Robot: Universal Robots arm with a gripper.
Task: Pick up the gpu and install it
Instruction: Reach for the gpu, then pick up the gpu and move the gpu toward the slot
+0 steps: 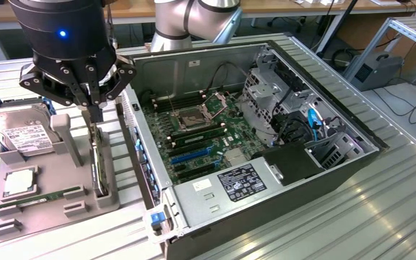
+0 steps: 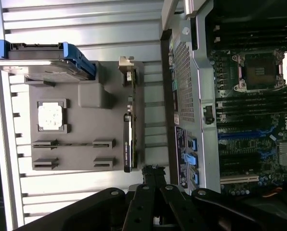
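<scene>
The gpu (image 1: pixel 99 162) stands on its long edge in a slot of the grey holder tray (image 1: pixel 41 216), left of the open computer case (image 1: pixel 280 179) in the exterior view. In the wrist view the gpu (image 2: pixel 128 139) appears edge-on as a thin black card, with its silver bracket (image 2: pixel 126 63) at one end. My gripper (image 1: pixel 93 115) hangs just above the end of the card, fingers pressed together and nothing between them. Whether the tips touch the card I cannot tell. In the wrist view the gripper (image 2: pixel 153 171) sits just beside the card's end, opposite the bracket.
A hard drive (image 1: pixel 21 135) in a blue caddy, a CPU (image 1: pixel 19 181) and a green RAM stick (image 1: pixel 38 198) share the tray. The case's side wall (image 1: pixel 139 151) rises right next to the gpu. Inside lies the motherboard (image 1: pixel 201 135) with its blue slots (image 1: pixel 190 157).
</scene>
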